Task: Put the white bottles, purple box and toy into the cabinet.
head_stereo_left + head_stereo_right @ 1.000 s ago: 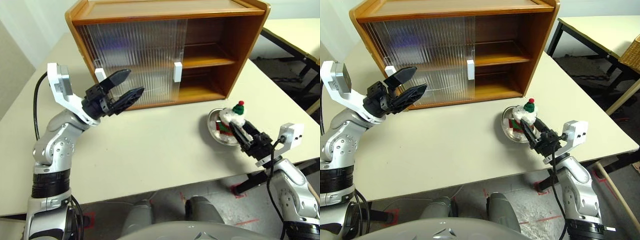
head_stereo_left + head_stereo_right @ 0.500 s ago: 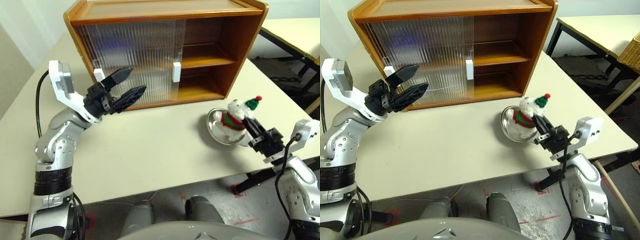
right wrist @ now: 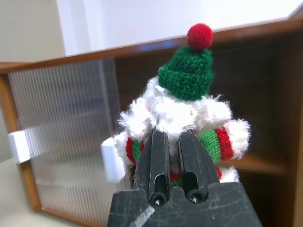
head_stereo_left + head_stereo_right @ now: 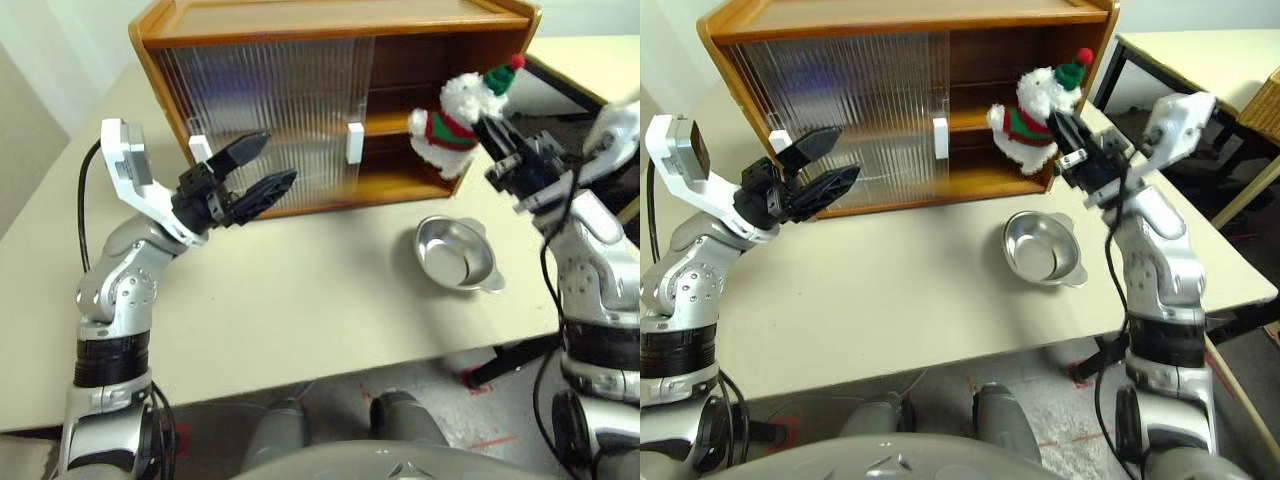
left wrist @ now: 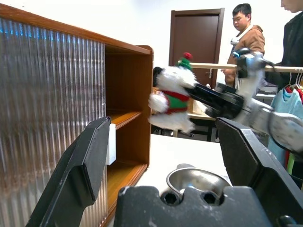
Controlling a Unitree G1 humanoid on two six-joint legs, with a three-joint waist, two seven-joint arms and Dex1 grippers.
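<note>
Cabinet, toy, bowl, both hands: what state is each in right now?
cabinet: doors slid to its left half, right half open, both visible shelves bare.
toy: gripped, held in the air in front of the open side.
steel bowl: upright on the table, empty.
left hand: open, holding nothing.
right hand: shut on the toy.

One toy (image 4: 452, 118), one steel bowl (image 4: 457, 253), one cabinet (image 4: 300, 40), two people (image 5: 244, 33).
</note>
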